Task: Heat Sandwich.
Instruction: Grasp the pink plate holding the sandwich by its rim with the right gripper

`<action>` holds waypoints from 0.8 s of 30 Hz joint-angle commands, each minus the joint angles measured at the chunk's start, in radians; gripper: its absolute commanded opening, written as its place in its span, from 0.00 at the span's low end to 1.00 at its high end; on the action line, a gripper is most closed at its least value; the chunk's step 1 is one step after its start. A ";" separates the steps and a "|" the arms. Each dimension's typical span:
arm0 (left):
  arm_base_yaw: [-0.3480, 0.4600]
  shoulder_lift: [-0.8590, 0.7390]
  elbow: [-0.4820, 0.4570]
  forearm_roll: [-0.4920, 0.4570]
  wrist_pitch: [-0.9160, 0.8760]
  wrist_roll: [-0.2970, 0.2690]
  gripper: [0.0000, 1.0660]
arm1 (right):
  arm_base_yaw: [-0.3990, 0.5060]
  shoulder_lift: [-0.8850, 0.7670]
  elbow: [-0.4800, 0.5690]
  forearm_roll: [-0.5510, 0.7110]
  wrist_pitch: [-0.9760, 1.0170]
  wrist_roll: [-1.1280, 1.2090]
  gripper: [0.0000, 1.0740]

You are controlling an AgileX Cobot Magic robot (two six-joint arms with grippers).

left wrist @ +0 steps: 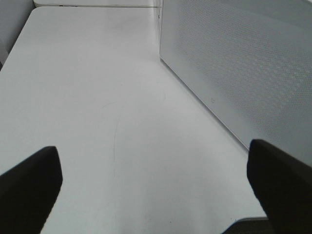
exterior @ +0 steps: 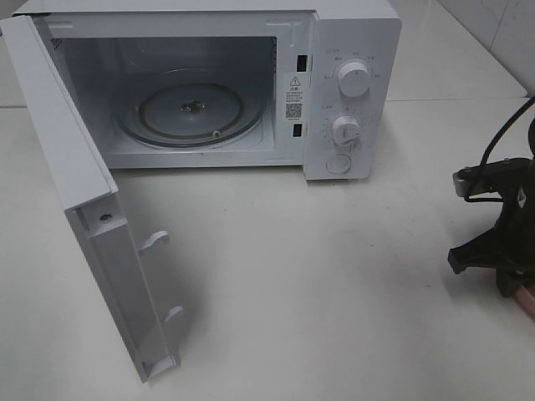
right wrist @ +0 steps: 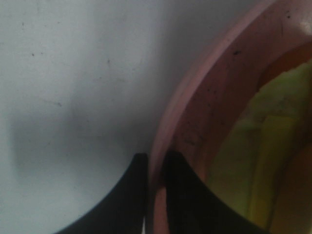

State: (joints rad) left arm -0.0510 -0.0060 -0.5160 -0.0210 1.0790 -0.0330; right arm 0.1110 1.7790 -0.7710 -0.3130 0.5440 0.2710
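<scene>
**White table, open microwave, plate pinched at its rim**

White tabletop (exterior: 334,317) fills the high view. At the back stands a white microwave (exterior: 351,50). Its door (exterior: 92,209) is swung wide open toward the left, showing the glass turntable (exterior: 192,113) inside. On the control panel an upper knob (exterior: 354,81) sits above a lower knob (exterior: 345,129). At the right edge the black right arm (exterior: 501,234) leans down over a sliver of pink plate (exterior: 527,302), well apart from the microwave.

From the left wrist, the left gripper (left wrist: 153,151) hovers over the table with its two dark fingers (left wrist: 29,185) spread wide. A white panel of the microwave with a fine dotted pattern rises just beside it.

From the right wrist, the right gripper (right wrist: 155,165) is clamped on the plate's rim, one finger outside it and the other inside. The sandwich (right wrist: 273,146), a blurred yellow shape, lies on the plate just beside the fingers.
</scene>
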 commanded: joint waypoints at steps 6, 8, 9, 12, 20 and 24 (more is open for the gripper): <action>-0.005 -0.019 0.001 -0.003 -0.009 -0.002 0.92 | -0.004 0.002 0.006 0.003 0.013 0.011 0.00; -0.005 -0.019 0.001 -0.003 -0.009 -0.002 0.92 | -0.004 -0.003 -0.004 0.003 0.027 0.010 0.00; -0.005 -0.019 0.001 -0.003 -0.009 -0.002 0.92 | -0.004 -0.004 -0.005 0.002 0.028 0.010 0.00; -0.005 -0.019 0.001 -0.003 -0.009 -0.002 0.92 | -0.004 -0.004 -0.005 0.000 0.027 0.011 0.00; -0.005 -0.019 0.001 -0.003 -0.009 -0.002 0.92 | -0.004 -0.004 -0.005 0.000 0.027 0.011 0.00; -0.005 -0.019 0.001 -0.003 -0.009 -0.002 0.92 | -0.004 -0.004 -0.005 0.000 0.024 0.011 0.00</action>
State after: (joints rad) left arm -0.0510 -0.0060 -0.5160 -0.0210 1.0790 -0.0330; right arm 0.1110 1.7790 -0.7780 -0.3170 0.5640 0.2740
